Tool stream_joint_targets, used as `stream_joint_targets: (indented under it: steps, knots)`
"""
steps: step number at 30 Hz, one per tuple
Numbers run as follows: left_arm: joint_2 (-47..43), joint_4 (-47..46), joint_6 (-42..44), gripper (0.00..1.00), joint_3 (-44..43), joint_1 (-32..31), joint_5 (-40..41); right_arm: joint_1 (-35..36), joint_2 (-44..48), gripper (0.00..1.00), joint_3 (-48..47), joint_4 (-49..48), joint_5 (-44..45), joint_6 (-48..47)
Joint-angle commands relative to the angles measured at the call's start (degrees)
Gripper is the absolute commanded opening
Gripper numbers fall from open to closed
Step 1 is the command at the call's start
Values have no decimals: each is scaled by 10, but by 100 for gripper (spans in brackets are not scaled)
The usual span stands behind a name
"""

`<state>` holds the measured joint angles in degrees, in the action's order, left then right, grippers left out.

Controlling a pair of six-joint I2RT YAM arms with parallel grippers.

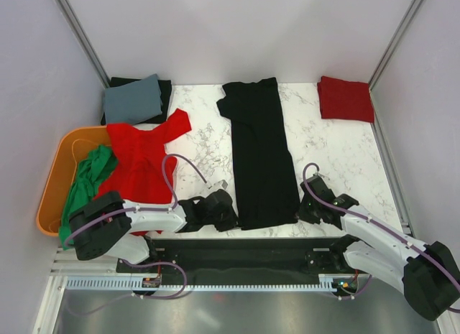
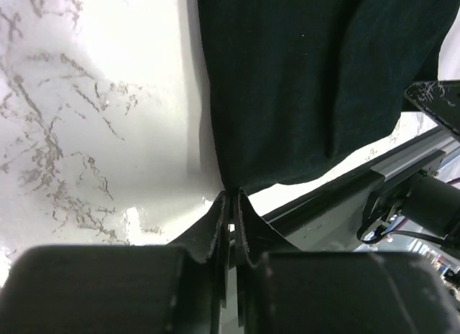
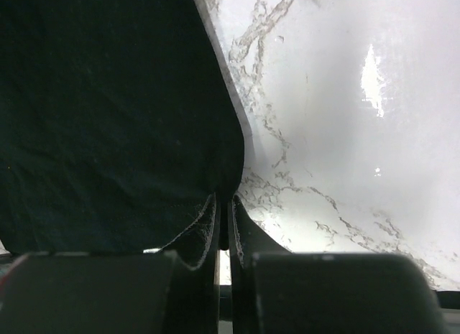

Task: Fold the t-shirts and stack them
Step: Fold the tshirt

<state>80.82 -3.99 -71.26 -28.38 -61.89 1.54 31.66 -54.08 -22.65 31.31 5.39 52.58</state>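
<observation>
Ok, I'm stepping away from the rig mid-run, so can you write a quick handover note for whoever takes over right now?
Left gripper: shut on the near left corner of the long black t-shirt.
Right gripper: shut on its near right corner.
That shirt lies flat mid-table, folded into a narrow strip.
Done: folded red shirt at far right; folded grey-blue shirt on a folded black shirt at far left.
Left: finish folding the strip and stack it. The loose red shirt and green shirt, lying across the orange tub, are not yet folded.
</observation>
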Motion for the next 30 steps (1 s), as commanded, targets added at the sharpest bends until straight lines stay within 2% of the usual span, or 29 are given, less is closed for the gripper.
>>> stream_joint_targets:
  steps: [1,5,11,17,21,24,27,30]
  knots:
    - [-45,25,-1,5,-18,-4,30,2,6,0,-24,46,-12,-14]
    - [-147,130,-1,2,-27,-4,53,2,50,0,-61,96,-30,-17]
    - [-277,227,-16,2,-36,-4,50,2,78,0,-103,155,-83,-18]
    - [-334,284,-53,2,-41,-4,29,20,114,0,-135,208,-110,5]
    - [-335,306,-39,2,-62,-4,38,24,126,0,-178,234,-97,15]
    - [-307,350,22,2,-112,-3,90,24,99,0,-209,215,-72,2]
    - [-279,385,84,2,-177,8,133,22,36,0,-257,211,-33,-30]
    - [-242,385,138,2,-228,48,125,22,-34,0,-311,192,-8,-58]
